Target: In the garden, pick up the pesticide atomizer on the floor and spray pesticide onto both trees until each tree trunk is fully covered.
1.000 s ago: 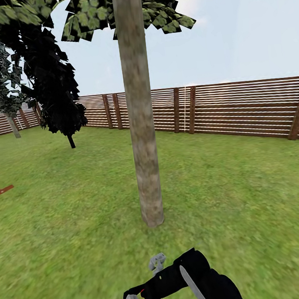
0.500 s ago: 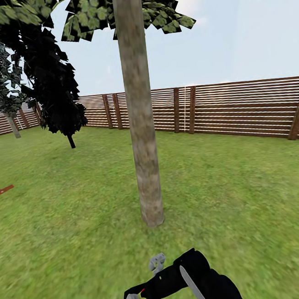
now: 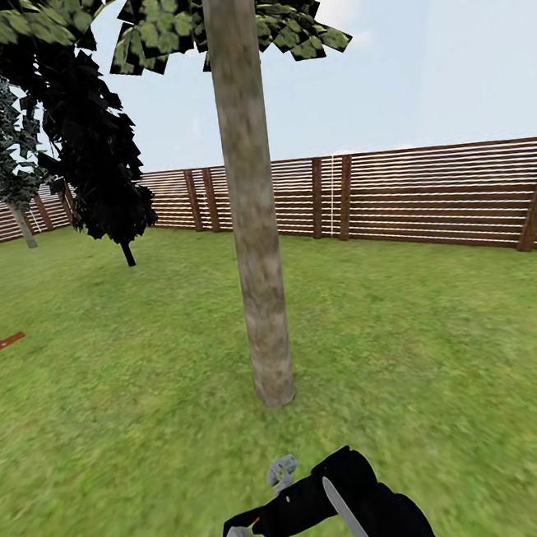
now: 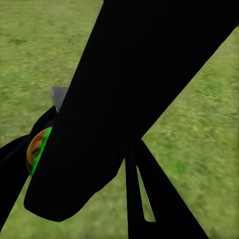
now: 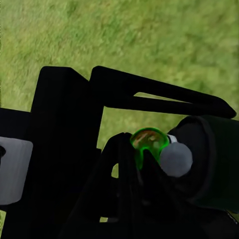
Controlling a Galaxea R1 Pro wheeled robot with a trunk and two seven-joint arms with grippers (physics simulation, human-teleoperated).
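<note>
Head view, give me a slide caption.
Robot faces a bare tree trunk on the fenced lawn, atomizer held low in front.

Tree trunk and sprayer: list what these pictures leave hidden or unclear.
- Tree trunk, head view: its top runs off the upper edge; its far side is hidden; any white specks are too fine to tell.
- Pesticide atomizer, head view: only a grey tip clears the black arm; the body is hidden.
- Left wrist view: a black arm link blocks the gripper's state.
- Right wrist view: dark shapes overlap, so the grip is unclear.
</note>
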